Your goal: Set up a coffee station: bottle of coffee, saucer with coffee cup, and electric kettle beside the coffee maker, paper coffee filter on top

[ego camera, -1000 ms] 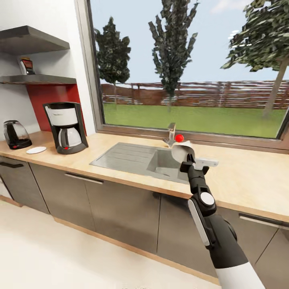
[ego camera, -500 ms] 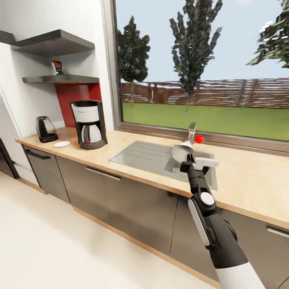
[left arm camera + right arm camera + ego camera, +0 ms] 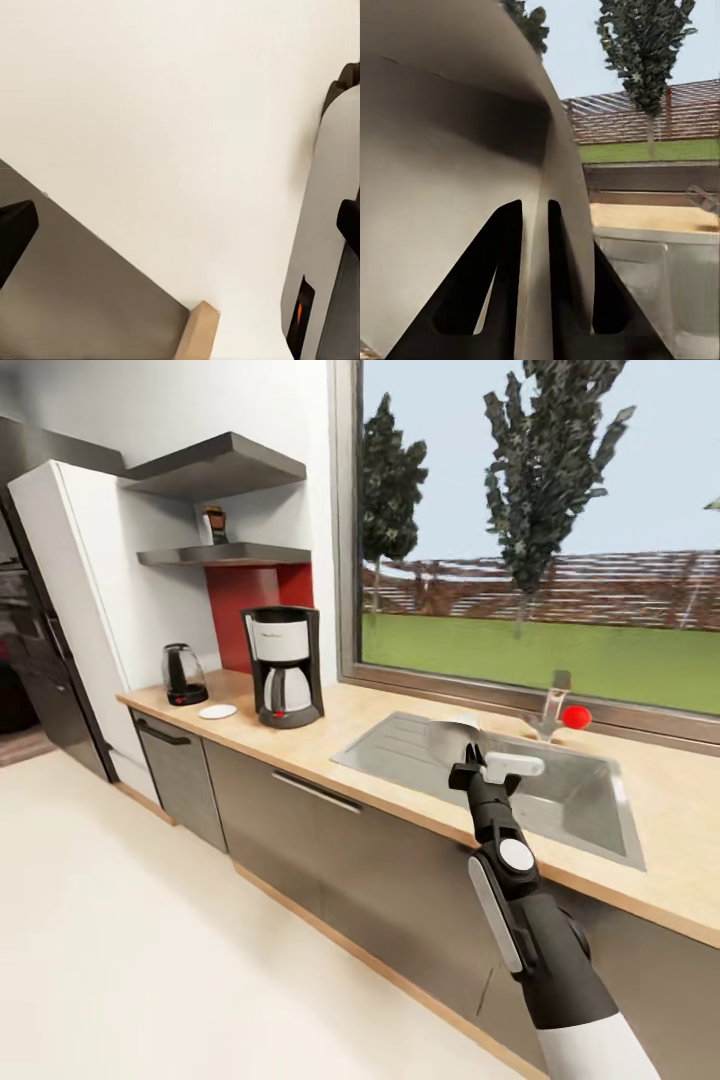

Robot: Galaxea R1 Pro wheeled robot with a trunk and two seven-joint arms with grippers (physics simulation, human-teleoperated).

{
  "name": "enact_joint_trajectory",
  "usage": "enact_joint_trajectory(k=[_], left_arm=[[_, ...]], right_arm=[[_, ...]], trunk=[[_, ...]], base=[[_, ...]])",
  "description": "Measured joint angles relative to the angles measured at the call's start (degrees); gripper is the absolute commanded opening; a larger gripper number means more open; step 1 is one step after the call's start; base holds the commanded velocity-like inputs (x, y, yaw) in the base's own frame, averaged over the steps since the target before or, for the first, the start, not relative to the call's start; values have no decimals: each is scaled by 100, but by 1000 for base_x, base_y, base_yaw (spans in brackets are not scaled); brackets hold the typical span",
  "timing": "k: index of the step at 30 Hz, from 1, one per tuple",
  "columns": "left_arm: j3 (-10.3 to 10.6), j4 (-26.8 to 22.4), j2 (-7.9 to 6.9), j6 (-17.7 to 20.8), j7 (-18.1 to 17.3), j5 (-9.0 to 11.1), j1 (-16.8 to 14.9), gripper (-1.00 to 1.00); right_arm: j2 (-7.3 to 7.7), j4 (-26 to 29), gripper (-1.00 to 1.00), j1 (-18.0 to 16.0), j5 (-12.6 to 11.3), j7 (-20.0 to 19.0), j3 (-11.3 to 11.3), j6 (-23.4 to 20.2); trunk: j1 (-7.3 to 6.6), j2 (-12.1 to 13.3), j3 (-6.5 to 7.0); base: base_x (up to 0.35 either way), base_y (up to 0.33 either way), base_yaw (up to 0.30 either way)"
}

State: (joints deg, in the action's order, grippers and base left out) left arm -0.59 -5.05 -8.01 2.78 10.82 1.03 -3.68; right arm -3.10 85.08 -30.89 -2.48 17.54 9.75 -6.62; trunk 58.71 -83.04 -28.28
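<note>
Right claw: clenched on the paper coffee filter, thin sheet pinched between both fingers; frame centre, over the sink's near edge
Left claw: state cannot be told
Coffee maker: upright on the desk, left of centre; well apart from the filter, to its left and farther back
Neighbours: saucer and electric kettle to its left; bottle of coffee on the shelf above
Nearer arm: right; judged next move is carrying the filter leftward onto the maker's top

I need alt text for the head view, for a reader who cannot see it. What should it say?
The right gripper holds the paper coffee filter up in front of the sink in a long wooden countertop. Farther left stand the coffee maker, the saucer and the electric kettle, under a shelf with the bottle of coffee.
</note>
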Motion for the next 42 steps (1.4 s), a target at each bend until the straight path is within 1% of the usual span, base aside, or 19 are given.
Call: enact_joint_trajectory(k=[11,42], left_arm=[[-11,-46,-1,0,0,7,0,100],[-15,-55,0,0,0,8,0,100]], right_arm=[[0,0,-100,0,0,0,8,0],[-5,0,-100,0,0,0,9,2]], trunk=[[0,0,-36],[-1,0,-139]], base=[[194,249,278],[240,231,278]])
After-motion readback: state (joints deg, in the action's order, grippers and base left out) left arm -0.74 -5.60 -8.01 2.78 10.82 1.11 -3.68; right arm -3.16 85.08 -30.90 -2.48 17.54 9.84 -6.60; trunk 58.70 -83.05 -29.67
